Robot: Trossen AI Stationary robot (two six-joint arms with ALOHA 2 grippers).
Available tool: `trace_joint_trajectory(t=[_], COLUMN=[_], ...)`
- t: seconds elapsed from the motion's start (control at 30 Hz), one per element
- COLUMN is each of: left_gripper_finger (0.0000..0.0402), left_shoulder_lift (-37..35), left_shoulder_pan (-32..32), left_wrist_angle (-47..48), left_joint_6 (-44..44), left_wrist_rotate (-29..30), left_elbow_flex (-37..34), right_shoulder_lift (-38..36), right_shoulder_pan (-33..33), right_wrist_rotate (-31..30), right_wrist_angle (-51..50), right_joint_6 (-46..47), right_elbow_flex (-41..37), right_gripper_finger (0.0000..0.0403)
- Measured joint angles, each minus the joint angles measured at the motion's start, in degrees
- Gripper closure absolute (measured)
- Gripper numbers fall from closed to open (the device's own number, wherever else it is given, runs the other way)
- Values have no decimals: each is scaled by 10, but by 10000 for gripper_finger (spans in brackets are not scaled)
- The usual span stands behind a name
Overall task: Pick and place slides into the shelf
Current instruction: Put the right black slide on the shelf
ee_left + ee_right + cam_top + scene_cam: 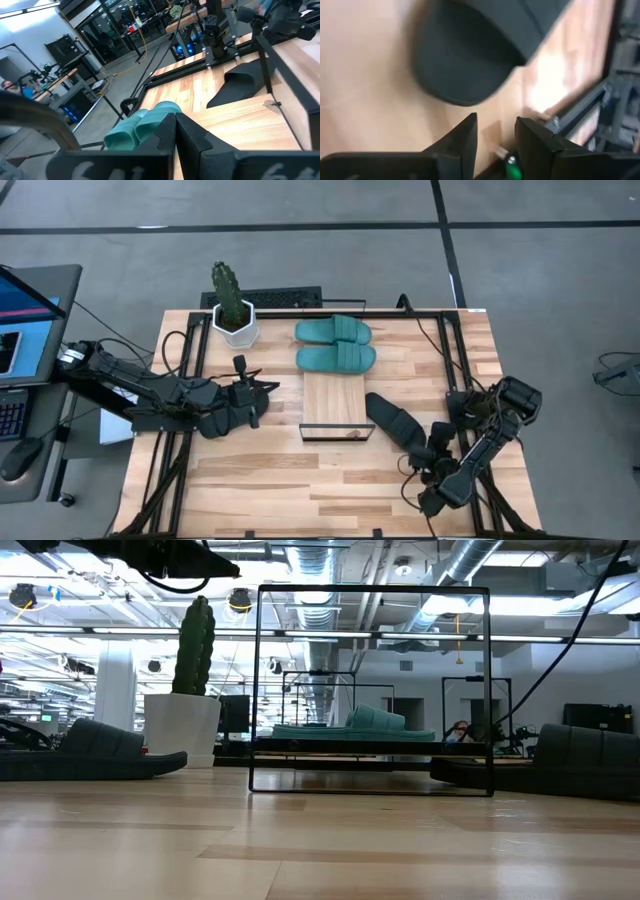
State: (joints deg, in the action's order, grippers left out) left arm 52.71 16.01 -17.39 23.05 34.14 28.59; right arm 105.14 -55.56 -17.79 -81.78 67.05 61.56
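Two teal slides lie side by side across the far end of the light-wood shelf. One black slide lies flat on the table just ahead of the right gripper's fingers, beside the shelf's near corner.

Past the left gripper, whose fingers are sitting nearly together, two teal slides are lying side by side on the light-wood shelf. A black slide is resting on the table beside the shelf's black wire frame. Desks and equipment are standing in the room beyond.
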Motion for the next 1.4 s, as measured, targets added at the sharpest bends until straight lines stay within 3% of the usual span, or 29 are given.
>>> trace_joint_trajectory(t=[0.47, 0.77, 1.07, 1.4], left_gripper_finger=[401, 401, 401, 401], left_shoulder_lift=[0, 0, 0, 0], left_shoulder_pan=[0, 0, 0, 0], left_wrist_angle=[0, 0, 0, -1], left_joint_6=[0, 0, -3, -4], left_wrist_rotate=[-5, -7, -7, -28], left_elbow_flex=[0, 0, 0, 0], right_shoulder_lift=[0, 0, 1, 0], right_shoulder_pan=[-6, -5, 3, 14], right_wrist_rotate=[-5, -52, -47, -28], right_wrist_angle=[108, 115, 138, 204], right_joint_6=[-79, -92, -118, -131], right_elbow_flex=[0, 0, -1, -78], right_gripper_finger=[290, 291, 292, 296])
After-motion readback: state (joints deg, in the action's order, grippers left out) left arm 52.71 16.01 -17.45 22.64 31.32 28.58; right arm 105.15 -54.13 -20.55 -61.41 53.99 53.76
